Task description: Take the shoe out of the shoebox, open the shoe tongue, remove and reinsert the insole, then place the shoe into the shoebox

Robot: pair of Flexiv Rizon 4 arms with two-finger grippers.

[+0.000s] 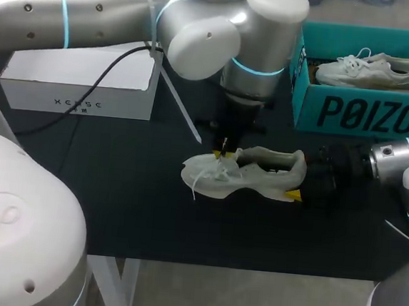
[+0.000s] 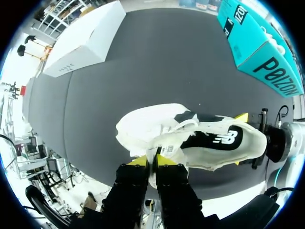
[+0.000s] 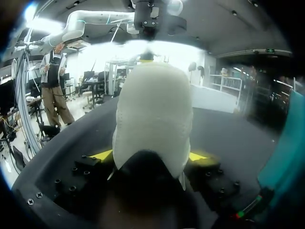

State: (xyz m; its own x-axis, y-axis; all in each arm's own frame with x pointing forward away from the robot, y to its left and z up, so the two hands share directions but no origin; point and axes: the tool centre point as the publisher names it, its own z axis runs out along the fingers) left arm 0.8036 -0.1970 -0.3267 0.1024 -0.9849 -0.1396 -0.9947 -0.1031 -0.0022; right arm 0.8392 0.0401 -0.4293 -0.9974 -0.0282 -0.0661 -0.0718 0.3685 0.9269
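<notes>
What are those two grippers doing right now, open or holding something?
Left gripper: closed on the shoe tongue.
Right gripper: closed on the shoe, at its heel.

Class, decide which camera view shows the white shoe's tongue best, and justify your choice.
The left wrist view: the tongue is pinched in the left gripper, close up. The head view shows the shoe side-on, its tongue largely hidden by that gripper. The right wrist view shows only the heel.
</notes>
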